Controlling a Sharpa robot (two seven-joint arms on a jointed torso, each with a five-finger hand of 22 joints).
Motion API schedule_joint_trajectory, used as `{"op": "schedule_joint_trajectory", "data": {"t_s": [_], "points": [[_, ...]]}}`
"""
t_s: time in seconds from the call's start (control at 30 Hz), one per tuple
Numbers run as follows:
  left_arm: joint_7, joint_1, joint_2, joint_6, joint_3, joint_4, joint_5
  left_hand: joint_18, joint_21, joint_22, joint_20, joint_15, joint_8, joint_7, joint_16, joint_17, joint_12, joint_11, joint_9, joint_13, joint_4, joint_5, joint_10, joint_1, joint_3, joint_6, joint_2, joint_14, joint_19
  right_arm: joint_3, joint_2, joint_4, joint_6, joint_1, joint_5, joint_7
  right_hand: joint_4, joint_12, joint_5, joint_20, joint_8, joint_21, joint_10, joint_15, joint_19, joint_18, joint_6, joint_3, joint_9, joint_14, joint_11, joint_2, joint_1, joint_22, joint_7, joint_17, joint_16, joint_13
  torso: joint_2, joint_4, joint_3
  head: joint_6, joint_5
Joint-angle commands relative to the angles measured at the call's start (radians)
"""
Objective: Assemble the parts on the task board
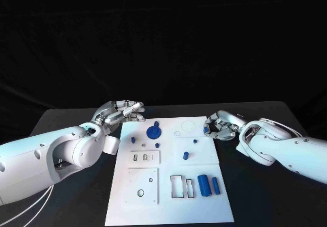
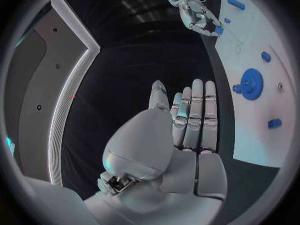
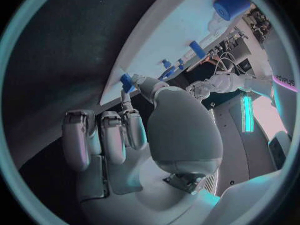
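I see the white rectangular task board (image 1: 170,189) lying at the centre of the black table (image 1: 55,123). My right hand (image 1: 219,126) sits at the board's upper right edge, pinching a small blue peg (image 3: 127,81) between thumb and a fingertip, its other fingers curled. My left hand (image 1: 121,112) hovers off the board's upper left corner, fingers straight, side by side, holding nothing. On the board, a blue toothed gear (image 1: 154,131) lies near the top, a short blue upright peg (image 1: 185,154) mid-board, and two blue cylinders (image 1: 208,185) lower right.
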Motion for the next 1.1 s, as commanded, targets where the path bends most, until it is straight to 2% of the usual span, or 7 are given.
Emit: {"op": "schedule_joint_trajectory", "data": {"t_s": [0.03,0.33,0.57,0.77,0.93,1.1], "points": [[0.005,0.001,0.001,0.013,0.001,0.003,0.003,0.007,0.003,0.001,0.000,0.002,-0.006,0.006,0.004,0.001,-0.001,0.003,0.001,0.001,-0.001,-0.004,-0.006,-0.009,-0.025,-0.007,0.003,-0.007,-0.007,0.000,0.003,0.001,0.017,-0.001,-0.014,-0.005,-0.001,0.005,-0.004,-0.004,0.008,0.004,0.008,-0.008,0.059,-0.017,0.010,0.006,0.002,0.103,-0.001,0.008,0.001,0.205,-0.002,0.263,0.004,0.142,0.000,-0.0003,0.0002,-0.001,0.000],[0.005,0.001,0.000,0.013,0.001,0.003,0.003,0.007,0.004,0.002,0.001,0.002,-0.006,0.007,0.005,0.003,-0.001,0.003,0.004,0.003,-0.001,-0.004,-0.007,-0.010,-0.026,-0.008,0.003,-0.008,-0.009,0.000,0.009,-0.007,0.013,-0.001,-0.020,-0.011,-0.003,0.009,-0.006,-0.007,0.015,0.008,0.012,-0.011,0.061,-0.018,0.021,0.013,0.006,0.103,-0.005,0.014,0.002,0.208,-0.006,0.263,0.004,0.146,0.001,-0.0010,0.0004,-0.004,-0.004],[0.003,0.001,-0.001,0.013,0.001,0.003,0.003,0.007,0.004,0.002,0.001,0.002,-0.006,0.007,0.005,0.003,-0.001,0.003,0.004,0.003,-0.001,-0.004,-0.007,-0.010,-0.026,-0.008,0.003,-0.008,-0.009,0.000,0.019,-0.011,-0.015,-0.003,-0.044,-0.038,-0.003,0.014,-0.009,-0.009,0.020,0.010,0.016,-0.014,0.063,-0.018,0.029,0.013,0.009,0.103,-0.007,0.015,-0.003,0.211,-0.009,0.263,0.004,0.151,0.001,0.0007,0.0014,-0.006,-0.005],[0.002,0.001,-0.003,0.013,0.001,0.003,0.003,0.007,0.004,0.002,0.001,0.002,-0.006,0.007,0.006,0.004,-0.001,0.003,0.004,0.003,-0.001,-0.004,-0.007,-0.011,-0.026,-0.009,0.003,-0.009,-0.010,0.000,0.021,-0.009,-0.039,-0.006,-0.062,-0.050,-0.004,0.020,-0.006,-0.014,0.033,0.015,0.022,-0.019,0.066,-0.020,0.048,0.021,0.015,0.103,-0.014,0.026,-0.005,0.215,-0.017,0.263,0.004,0.156,0.001,0.0011,0.0009,-0.009,-0.003],[0.003,0.001,-0.003,0.013,0.001,0.002,0.003,0.007,0.004,0.002,0.001,0.002,-0.006,0.007,0.006,0.004,-0.001,0.003,0.004,0.003,-0.001,-0.004,-0.007,-0.011,-0.026,-0.009,0.003,-0.009,-0.010,0.000,0.017,0.011,-0.074,-0.006,-0.066,-0.045,-0.003,0.029,0.011,-0.022,0.049,0.020,0.031,-0.028,0.070,-0.021,0.071,0.025,0.025,0.103,-0.024,0.034,-0.015,0.220,-0.028,0.263,0.004,0.166,-0.001,-0.0006,0.0016,-0.010,0.001],[0.003,0.001,-0.003,0.013,0.001,0.001,0.003,0.007,0.004,0.002,0.001,0.002,-0.006,0.007,0.006,0.004,-0.001,0.003,0.004,0.003,-0.001,-0.004,-0.007,-0.011,-0.026,-0.009,0.003,-0.009,-0.010,0.001,0.010,0.046,-0.105,-0.006,-0.066,-0.050,-0.001,0.033,0.019,-0.024,0.053,0.023,0.035,-0.030,0.073,-0.022,0.075,0.025,0.028,0.103,-0.027,0.035,-0.020,0.223,-0.031,0.263,0.004,0.170,-0.002,-0.0008,0.0008,-0.012,0.004]]}}
